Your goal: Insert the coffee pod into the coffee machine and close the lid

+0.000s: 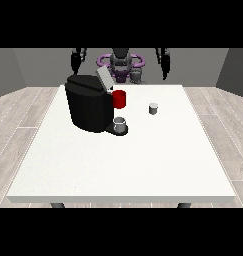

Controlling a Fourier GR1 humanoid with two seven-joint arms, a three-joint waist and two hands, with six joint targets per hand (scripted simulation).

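Coffee pod (153, 108) first, since the task turns on it: a small pale cylinder, it stands upright on the white table (143, 165), alone, to the view's right of the coffee machine (89, 105) and well apart from both hands. By size, the table is the biggest thing, filling the middle of the view. Next comes the black coffee machine on the table's far left part, its grey lid (104, 79) tilted up and open. The robot (121, 64) stands behind the table's far edge. The hand at the view's left (78, 59) and the hand at the view's right (164, 60) both hang raised above that edge, holding nothing (whether their fingers are curled or straight I cannot tell). A red pod holder juts out from the machine's right side. A small grey cup (120, 123) rests on the machine's base.
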